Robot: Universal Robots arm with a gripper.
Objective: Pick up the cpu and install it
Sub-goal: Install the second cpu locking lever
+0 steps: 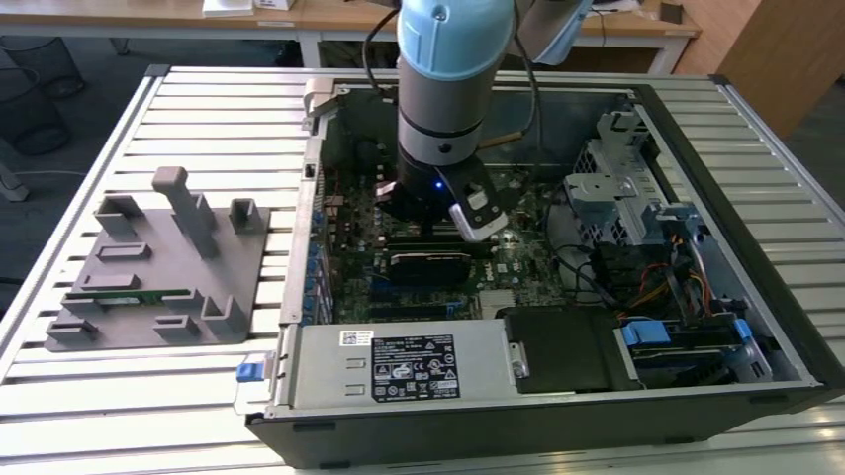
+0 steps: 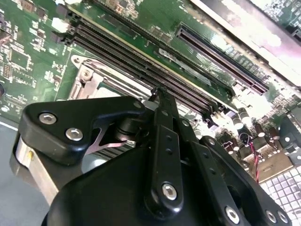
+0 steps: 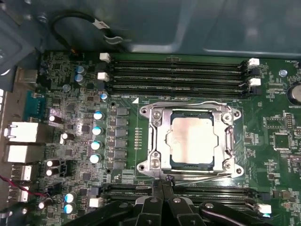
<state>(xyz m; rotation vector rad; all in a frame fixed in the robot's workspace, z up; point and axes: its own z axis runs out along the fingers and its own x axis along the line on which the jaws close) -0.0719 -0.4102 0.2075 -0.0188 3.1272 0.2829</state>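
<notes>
The cpu [image 3: 193,141], a flat square chip with a shiny silver top, lies inside the metal socket frame [image 3: 155,141] on the green motherboard [image 3: 277,141]. It sits flat and the frame surrounds it. My gripper [image 3: 163,181] hovers just off the socket's edge, over the memory slots beside it. Its black fingers are shut together with nothing between them. In the second wrist view the gripper [image 2: 159,92] points at the slots next to the socket frame [image 2: 89,77]. In the exterior view my arm [image 1: 442,148] reaches down into the open computer case [image 1: 779,327].
A grey plastic tray [image 1: 158,317] with upright blocks stands on the slatted table at the exterior view's left, with a green memory stick [image 1: 133,295] lying on it. Inside the case are a drive cage [image 1: 620,198], cables and a power supply [image 1: 396,366].
</notes>
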